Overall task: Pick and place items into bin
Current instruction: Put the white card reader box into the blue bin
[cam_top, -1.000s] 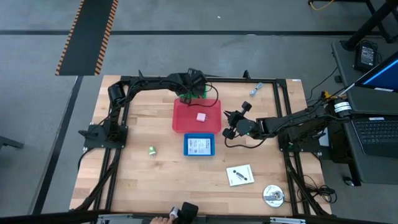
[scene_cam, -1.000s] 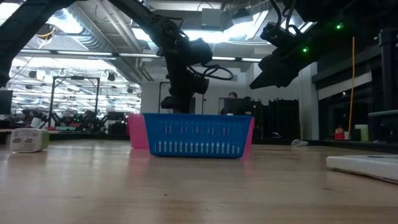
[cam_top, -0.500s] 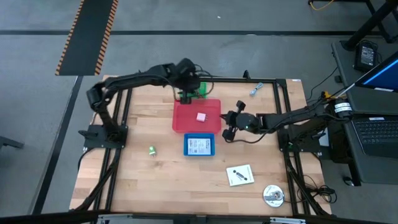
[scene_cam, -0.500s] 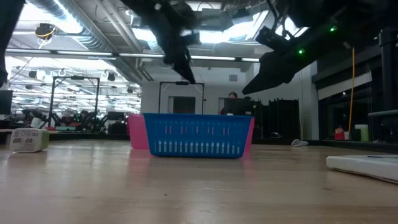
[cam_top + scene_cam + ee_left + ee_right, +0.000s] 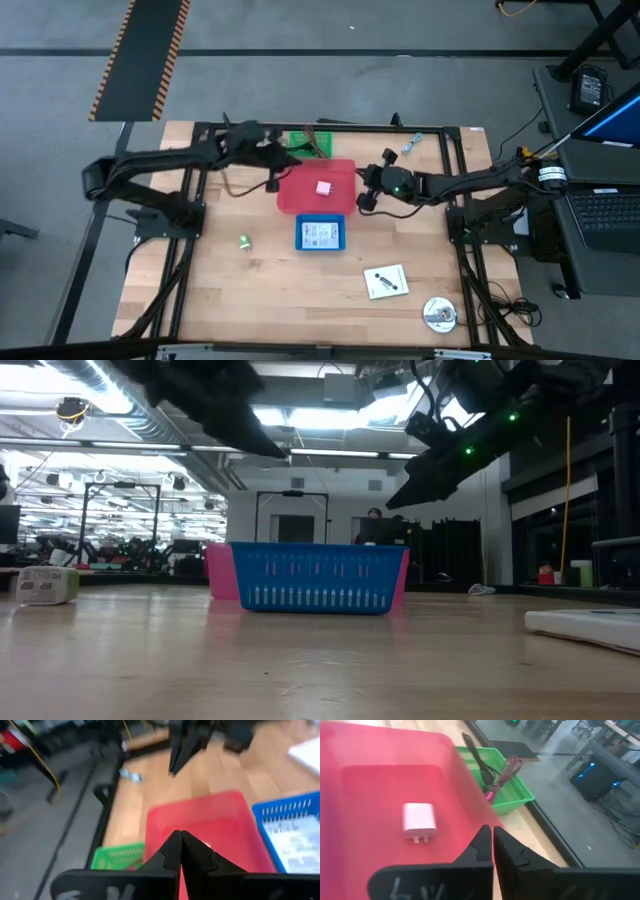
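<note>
Three shallow plastic bins cluster in the upper middle of the high view: a red rectangular bin (image 5: 316, 187), a small blue slotted basket (image 5: 321, 234) touching its lower edge, and a green slotted basket (image 5: 309, 144) at its upper edge. Grouping them likely keeps every drop-off within reach of both arms.

The left tool (image 5: 272, 163) hangs at the red bin's upper left corner, its dark fingers pressed together on nothing, as the left wrist view shows (image 5: 181, 851). The right tool (image 5: 366, 190) hovers at the bin's right rim, likewise closed and empty (image 5: 492, 839).

A small pale pink cube-shaped plug (image 5: 419, 822) lies flat inside the red bin, its two prongs pointing toward the right wrist camera (so its axis runs roughly along that arm's line). A white printed card (image 5: 320, 234) fills the blue basket, long side across the frame. The dark red cord loop (image 5: 501, 776) sits in the green basket, draped over the rim.

Not yet binned, on the wooden counter (image 5: 230, 300): a tiny green piece (image 5: 244, 241) at centre left, a second white card (image 5: 386, 282) tilted slightly at lower right, and a small blue-grey piece (image 5: 411, 143) angled diagonally near the upper right.
</note>
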You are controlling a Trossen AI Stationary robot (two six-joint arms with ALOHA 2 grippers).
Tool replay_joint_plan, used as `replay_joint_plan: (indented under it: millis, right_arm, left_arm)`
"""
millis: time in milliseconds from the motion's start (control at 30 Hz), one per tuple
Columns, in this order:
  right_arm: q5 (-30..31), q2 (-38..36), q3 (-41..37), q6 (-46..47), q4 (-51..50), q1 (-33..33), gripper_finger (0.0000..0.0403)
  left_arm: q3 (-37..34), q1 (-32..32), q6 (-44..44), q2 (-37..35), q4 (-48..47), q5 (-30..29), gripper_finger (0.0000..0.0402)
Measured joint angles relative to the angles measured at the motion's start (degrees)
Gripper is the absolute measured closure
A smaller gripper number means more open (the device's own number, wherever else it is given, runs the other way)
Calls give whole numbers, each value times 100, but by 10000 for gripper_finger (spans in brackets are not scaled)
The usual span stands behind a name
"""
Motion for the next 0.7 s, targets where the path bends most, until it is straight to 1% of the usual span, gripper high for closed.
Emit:
replay_joint_plan:
  millis: [100, 200, 367, 467, 567, 700]
  right_arm:
    - [4, 0, 0, -17, 23, -172, 403]
    - [4, 0, 0, -20, 56, -275, 403]
    - [1, 0, 0, -119, 56, -309, 403]
    - [-1, 0, 2, -144, 95, -304, 403]
    - [-1, 0, 2, -70, 128, -302, 403]
    - [-1, 0, 7, 326, 128, -302, 403]
  left_arm:
    - [-764, -52, -256, -525, 913, -2, 400]
    - [-1423, -135, -717, -886, 1696, 11, 400]
    - [-2275, -492, -1347, -1078, 2642, 10, 400]
    - [-2609, -827, -1556, -1080, 3341, 8, 400]
    - [-2758, -1174, -1489, -1080, 3506, -69, 399]
    - [-2767, -1587, -1433, -1080, 3506, -671, 400]
